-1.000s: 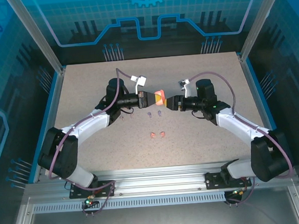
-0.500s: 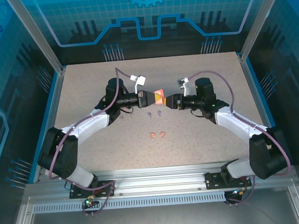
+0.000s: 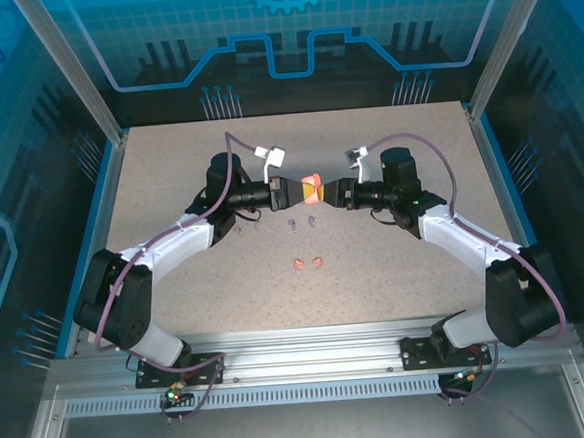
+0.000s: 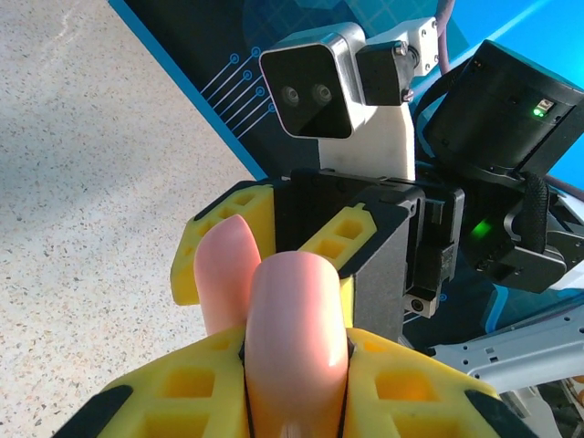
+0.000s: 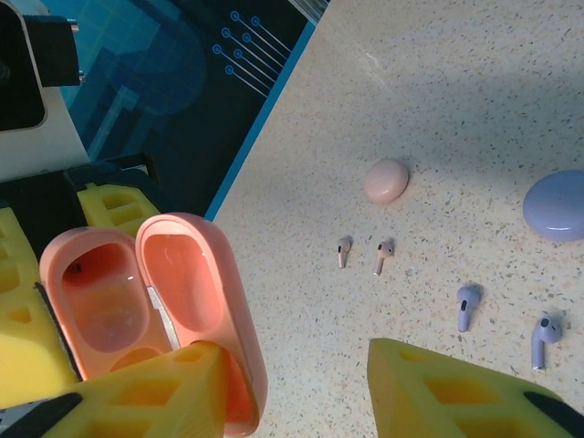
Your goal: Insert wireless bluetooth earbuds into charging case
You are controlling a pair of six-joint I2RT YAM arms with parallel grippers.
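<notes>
Item: coral case [image 5: 151, 310], lid hinged open, interior bare as far as seen, held above the bench [image 5: 456, 91] at the left of the right wrist view. Left claw [image 4: 297, 374] is clamped on its body. Right claw [image 5: 297, 370] is spread, one finger against the lid, gripping nothing. Loose on the bench: pale pink buds [image 5: 343, 251], centre; purple buds [image 5: 466, 306], lower right; coral-red buds [image 3: 297, 265], centre of the top view. Pale pink case [image 5: 387, 180] and purple case [image 5: 557, 205], closed, upper right. Judged status: one case opened, no bud seated, all six insertions outstanding.
</notes>
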